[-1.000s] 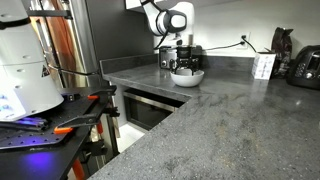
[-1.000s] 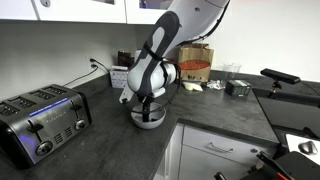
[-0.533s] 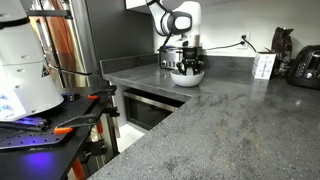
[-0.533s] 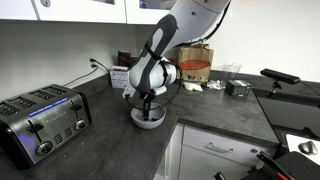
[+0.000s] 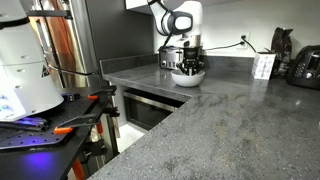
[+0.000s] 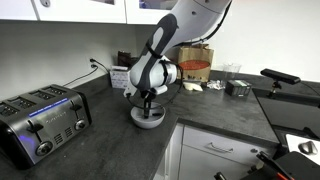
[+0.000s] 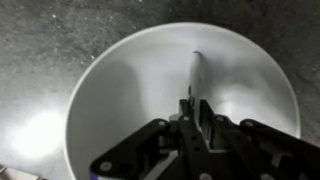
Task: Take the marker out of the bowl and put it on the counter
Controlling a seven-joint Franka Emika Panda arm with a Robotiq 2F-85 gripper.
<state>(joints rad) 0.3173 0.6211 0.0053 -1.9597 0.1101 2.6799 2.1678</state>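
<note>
With the gripper (image 7: pixel 193 112) sunk inside the bowl (image 7: pixel 110 90), fingers drawn close together and, by the look of the wrist view, pinching the near end of the marker (image 7: pixel 196 75). Straight ahead of the fingertips, that thin stick, pointing away toward the far wall of the bowl; no telling from here of contact with the bowl's floor. Judged as the grasp step, with the lift not yet begun. To do it well: squeeze firmly on the barrel rather than on the very tip, check for a centred pinch before rising, then lift straight up and slowly, clear of the rim, to avoid dragging the free end against the wall or tipping the bowl. Little help from outside: in both exterior views, only the gripper (image 5: pixel 189 68) (image 6: pixel 148 103) dipped into the bowl (image 5: pixel 188 78) (image 6: pixel 148 119), marker hidden behind the rim. Beyond the bowl, on every side of the gripper, grey speckled counter (image 7: pixel 40 40), with stone just beside the rim for the set-down. Farther off, in an exterior view, a toaster (image 6: pixel 40 120), well apart from the gripper; best avoided when placing.
</note>
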